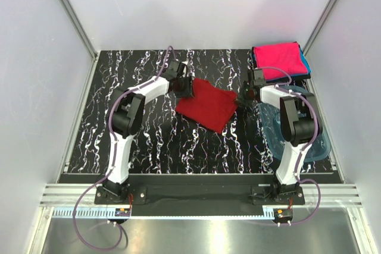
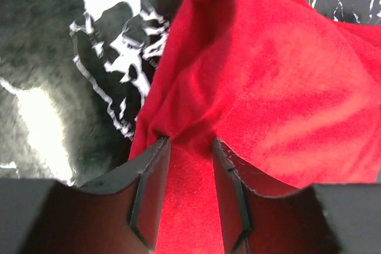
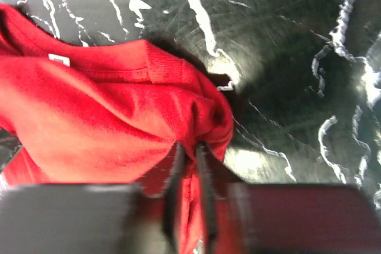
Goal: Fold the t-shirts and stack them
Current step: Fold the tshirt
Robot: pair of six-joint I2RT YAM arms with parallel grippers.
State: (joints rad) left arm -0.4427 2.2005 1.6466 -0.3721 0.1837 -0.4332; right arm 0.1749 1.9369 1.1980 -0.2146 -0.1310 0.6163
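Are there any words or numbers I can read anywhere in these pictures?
No text can be read.
The white label on the red t-shirt: too small and blurred to read.
The marked strip by the arm bases: marks too small to read.

Bright, even light from above fills the overhead view; the pale walls [image 1: 36, 57] wash almost white and the arms [image 1: 132, 108] cast soft shadows on the table [image 1: 149, 141]. That view is sharp. The left wrist view is out of focus on its left, with a blown-out glare patch. In the right wrist view the right gripper [image 3: 189, 153] is smeared, and glare shines beside the dark red t-shirt [image 3: 101, 117].
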